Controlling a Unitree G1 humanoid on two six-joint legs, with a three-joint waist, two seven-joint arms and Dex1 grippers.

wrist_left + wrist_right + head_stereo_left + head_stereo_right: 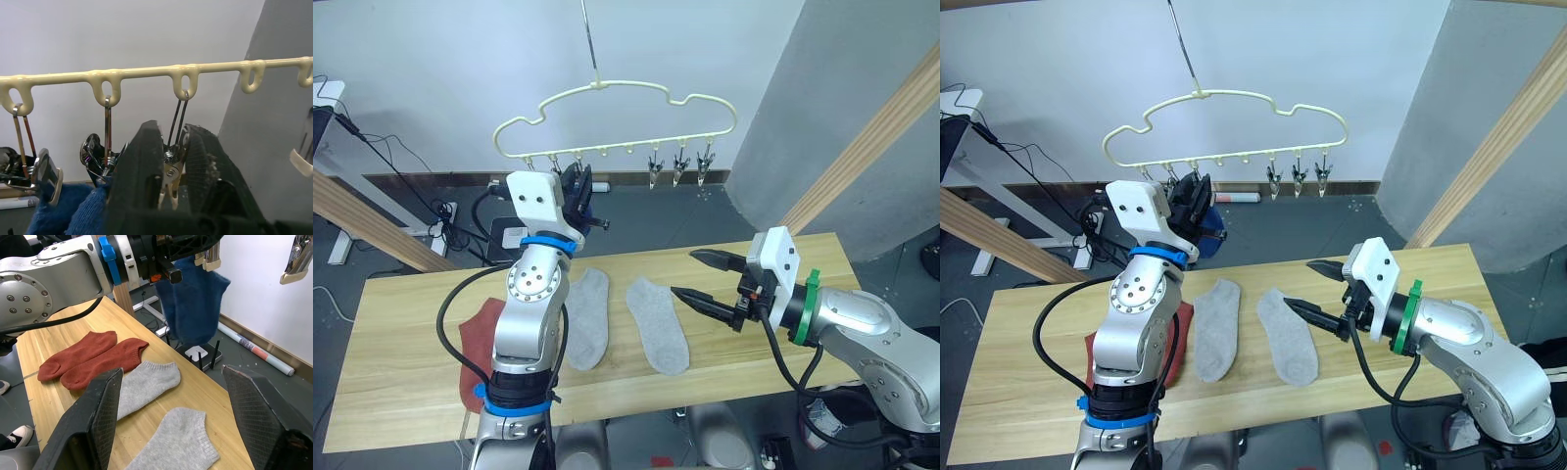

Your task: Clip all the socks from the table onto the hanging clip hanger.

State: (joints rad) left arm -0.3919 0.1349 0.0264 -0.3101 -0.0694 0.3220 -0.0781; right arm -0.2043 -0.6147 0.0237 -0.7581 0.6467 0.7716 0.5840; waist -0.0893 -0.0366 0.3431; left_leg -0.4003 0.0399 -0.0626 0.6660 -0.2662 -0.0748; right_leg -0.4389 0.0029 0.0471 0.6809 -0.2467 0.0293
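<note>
Left gripper (pixel 171 161) pinches hanger clip (pixel 170 172); right gripper (pixel 171 416) gapes, empty; its wrist view reveals rust-red socks (pixel 93 357).

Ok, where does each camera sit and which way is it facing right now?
Left and right eye: on the head, facing forward and down over the table; both arms show, left gripper at the clip hanger, right gripper low, jaws open.
Left wrist: looks about level along its fingers at the hanger; jaws shut on a metal clip.
Right wrist: looks across the table at grey socks, red socks, the left arm.
Both wrist views share the blue sock.
</note>
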